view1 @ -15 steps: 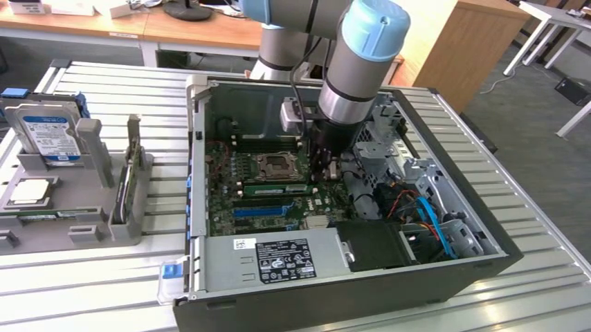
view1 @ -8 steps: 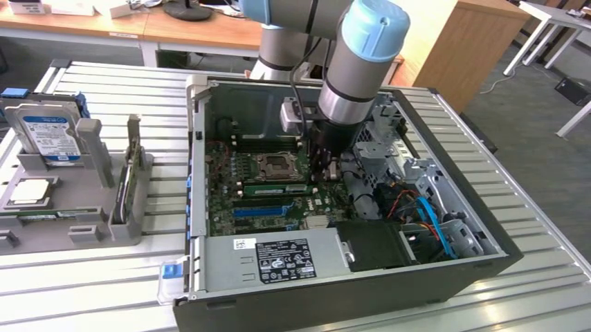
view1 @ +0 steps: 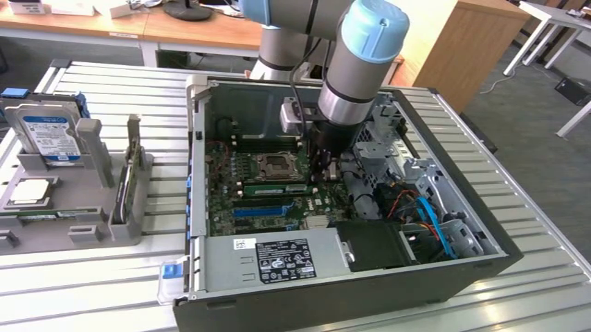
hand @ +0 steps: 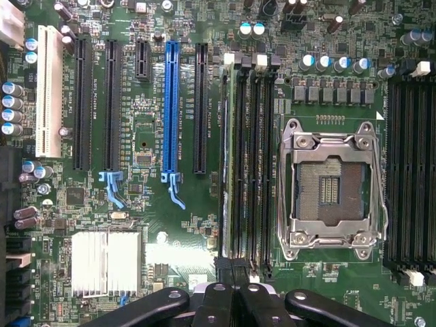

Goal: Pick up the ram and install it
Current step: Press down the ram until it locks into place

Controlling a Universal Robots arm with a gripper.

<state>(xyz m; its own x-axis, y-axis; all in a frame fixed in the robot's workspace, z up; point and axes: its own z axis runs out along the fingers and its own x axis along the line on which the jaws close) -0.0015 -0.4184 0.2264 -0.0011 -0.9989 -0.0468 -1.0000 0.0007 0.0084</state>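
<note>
Hovering low inside the computer case (view1: pixel 480 259) with jaws pressed together, right over the ram (view1: pixel 273 188), lying in its slot at six o'clock from the processor socket (view1: pixel 275 164); likely closed for pushing down, not gripping.

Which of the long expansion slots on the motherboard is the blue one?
The blue expansion slot stands fourth from the white slot, with black slots on either side; it alone is blue.

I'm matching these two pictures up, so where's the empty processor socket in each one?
Exterior view: the processor socket sits inside the open computer case, just to the exterior view's left of the arm.
Wrist view: it lies between two banks of black memory slots.
Shared landmark: the blue expansion slot.
</note>
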